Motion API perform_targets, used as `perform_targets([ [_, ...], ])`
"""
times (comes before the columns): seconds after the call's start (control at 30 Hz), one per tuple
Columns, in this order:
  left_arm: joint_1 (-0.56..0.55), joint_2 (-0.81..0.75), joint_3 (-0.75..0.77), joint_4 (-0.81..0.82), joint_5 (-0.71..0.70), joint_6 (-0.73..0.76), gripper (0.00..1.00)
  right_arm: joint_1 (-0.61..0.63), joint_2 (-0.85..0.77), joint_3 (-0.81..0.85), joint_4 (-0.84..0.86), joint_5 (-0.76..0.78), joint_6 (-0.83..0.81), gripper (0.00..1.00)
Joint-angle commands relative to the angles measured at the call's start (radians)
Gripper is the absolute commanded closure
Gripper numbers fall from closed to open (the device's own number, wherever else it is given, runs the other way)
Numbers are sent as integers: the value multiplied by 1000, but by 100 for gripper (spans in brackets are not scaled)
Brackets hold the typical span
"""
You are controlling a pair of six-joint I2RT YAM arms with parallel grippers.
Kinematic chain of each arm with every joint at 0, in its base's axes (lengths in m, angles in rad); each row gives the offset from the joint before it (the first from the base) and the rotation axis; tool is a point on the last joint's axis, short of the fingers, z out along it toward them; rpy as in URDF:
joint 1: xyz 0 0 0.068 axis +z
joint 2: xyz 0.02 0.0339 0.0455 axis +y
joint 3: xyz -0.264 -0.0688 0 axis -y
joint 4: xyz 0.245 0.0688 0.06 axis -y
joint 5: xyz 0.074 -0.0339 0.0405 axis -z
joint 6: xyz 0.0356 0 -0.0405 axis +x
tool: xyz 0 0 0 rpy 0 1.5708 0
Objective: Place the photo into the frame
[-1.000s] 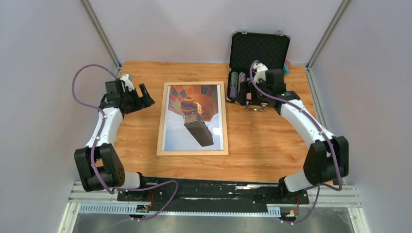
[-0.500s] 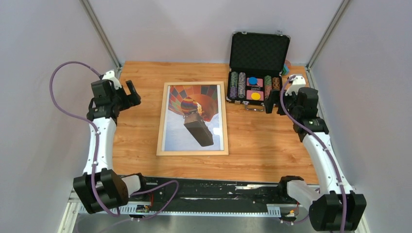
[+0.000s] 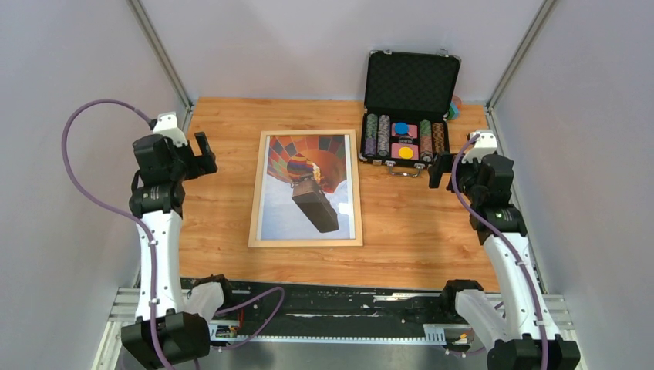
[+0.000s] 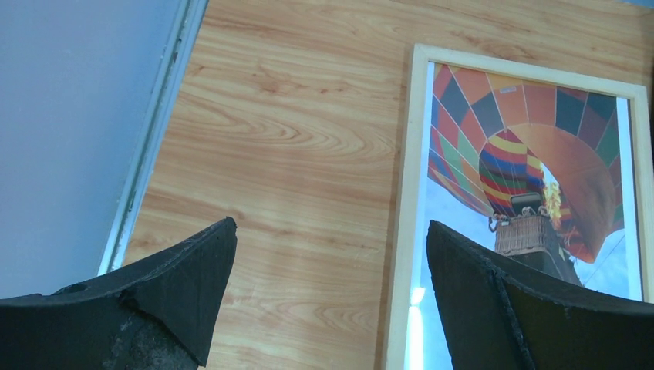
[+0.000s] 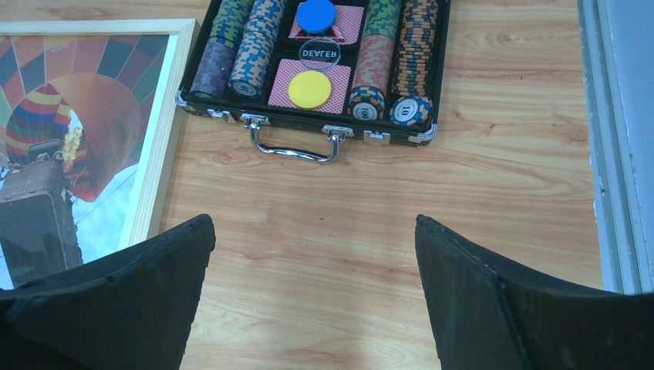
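Left pincer point(image 3: 205, 153) is hanging over the table point(image 3: 409, 231) off to the left of the frame point(image 3: 307, 242), level with its far end and well apart from it. Jaws are spread wide with nothing in them. In the left wrist view there's just bare wood between the fingertips, and the frame's left rail sits just beside the right-hand finger point(image 4: 493, 308).

The photo point(image 3: 308, 185) is in the frame, balloon side up, with light wood border showing on all four sides. The whole thing lies flat around the middle of the table.

Count-wise: one frame, one photo, two pincers, one chip case point(image 3: 409, 77).

The case is black and stands open just beside the frame's far right corner, not touching it. It has rows of chips inside, plus a blue disc, a yellow disc and a clear dealer button, and its metal handle point(image 5: 291, 151) faces the arms.

Right pincer point(image 3: 443, 166) is also wide open and holding nothing. It hovers near the case's front right corner, well apart from the frame.
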Motion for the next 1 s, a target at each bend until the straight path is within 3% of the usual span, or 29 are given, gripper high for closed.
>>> perform_targets([
  [0.0,10,-62,27,-28,10,93,0,-3,-60,-3,26,-14,4,0],
  [0.1,9,-116,-1,-13,41,112,0,-4,-80,-15,16,-13,-9,0],
  [0.37,10,-332,-267,189,130,52,0,-16,-135,-49,0,-28,-12,0],
  [0.97,9,-396,-372,292,166,143,0,-18,-189,-84,21,23,-59,0],
])
